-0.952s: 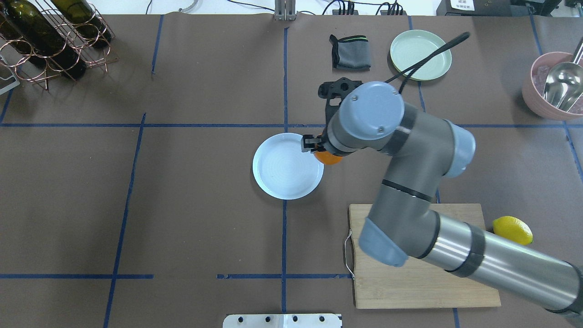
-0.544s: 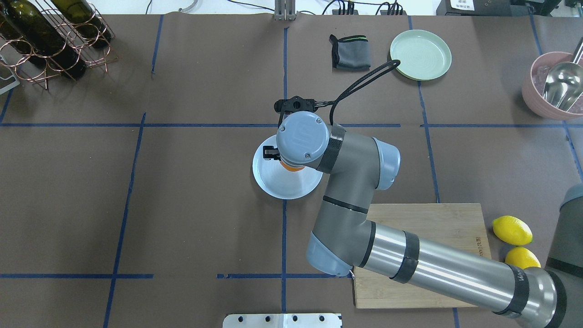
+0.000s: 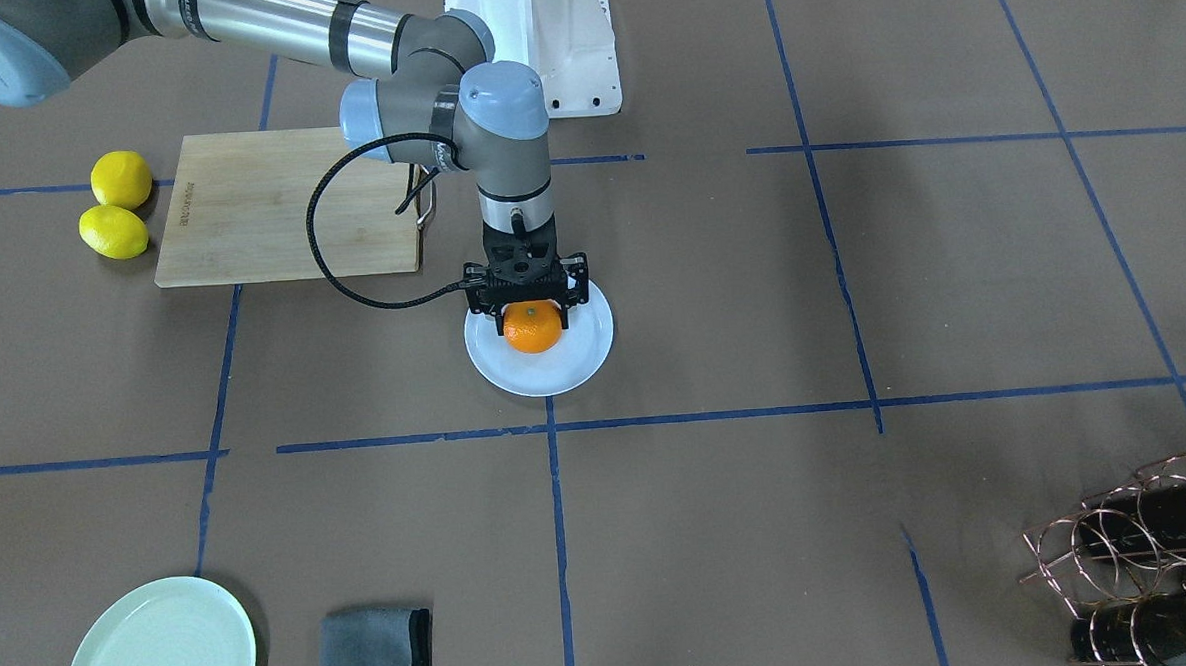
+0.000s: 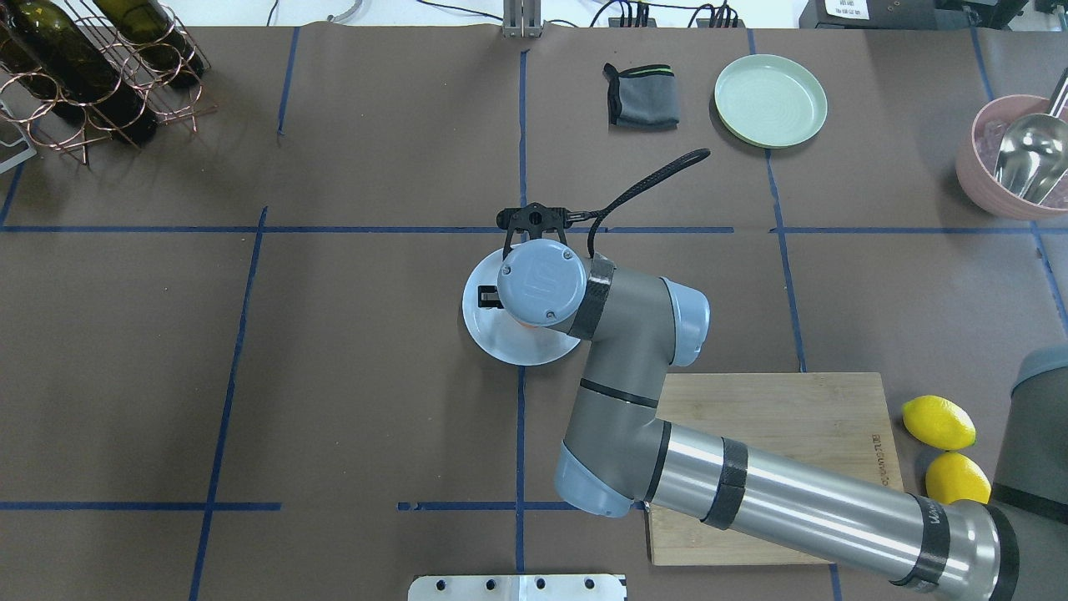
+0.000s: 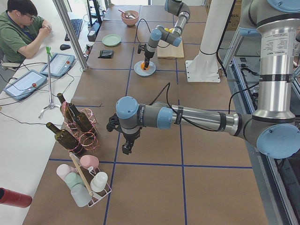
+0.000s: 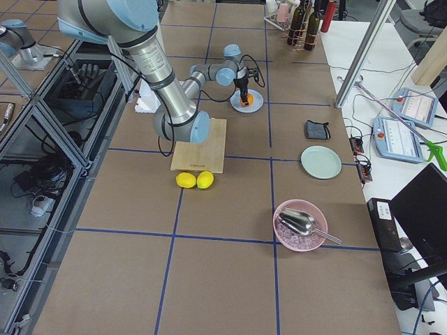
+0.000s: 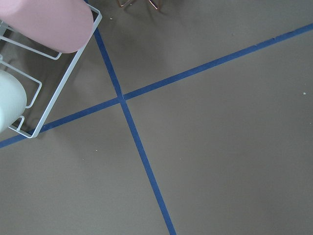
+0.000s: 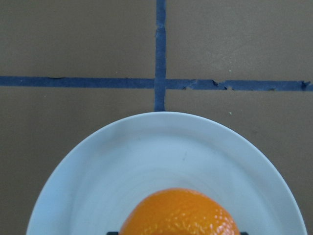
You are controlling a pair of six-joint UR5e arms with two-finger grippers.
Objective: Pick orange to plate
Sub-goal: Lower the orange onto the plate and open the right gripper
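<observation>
The counter (image 4: 334, 376) is covered w/ brown paper, marked into squares by blue tape. Along its far side stands a white side counter (image 5: 28, 117) w/ tablets and cables, where a person (image 5: 21, 33) in a green top sits. On the brown paper: a wooden board (image 4: 801, 401) w/ two lemons (image 4: 939, 421) just beside it, a mint plate (image 4: 770, 100) near a grey cloth (image 4: 642, 96), a pink bowl (image 4: 993, 188) w/ a metal scoop in it, and a wire rack of wine bottles (image 4: 100, 83) in one corner.

The right hand (image 3: 533, 324) points down at a slight tilt over the plate (image 3: 579, 354). Its fingers (image 3: 500, 322) press against both sides of the orange (image 8: 180, 213), gripping it. The orange is over the plate's middle part; whether it touches the plate can't be told. The left hand (image 5: 125, 149) hangs over the counter near the bottle rack, well apart from the plate. It's open.

In the overhead view the right wrist covers the orange; only a thin orange sliver shows at its edge. The front view shows fruit and both fingers plainly. The right wrist cam has the orange at its bottom edge, w/ plate rim and a tape cross past it. The left wrist cam gives paper, a tape cross and a corner of a cup rack (image 5: 86, 180) w/ a pink and a white cup (image 7: 49, 22). Only the left-side view shows the left hand.
</observation>
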